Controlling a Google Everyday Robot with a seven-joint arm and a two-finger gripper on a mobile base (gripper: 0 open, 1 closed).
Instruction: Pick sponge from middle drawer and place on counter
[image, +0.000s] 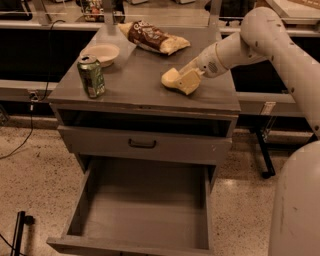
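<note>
One gripper (188, 79) opens at the sponge (172, 79), which rests on the counter (135, 75). Left of the gripper stands a soda can (91, 76); beyond it lies a snack bag (155, 39); below it, the middle drawer (145, 215) hangs open.

I read the counter (135, 82) as smooth, matt grey metal with a dull sheen, and the middle drawer (145, 212) shows the same bare metal. The sponge (172, 79) looks like soft, pale foam. The gripper (192, 76) sits against it on the counter's right side, on a smooth off-white arm (260, 37) that looks like plastic. The soda can (91, 76) gleams, the snack bag (155, 39) is glossy, and the floor (35, 165) is speckled.
</note>
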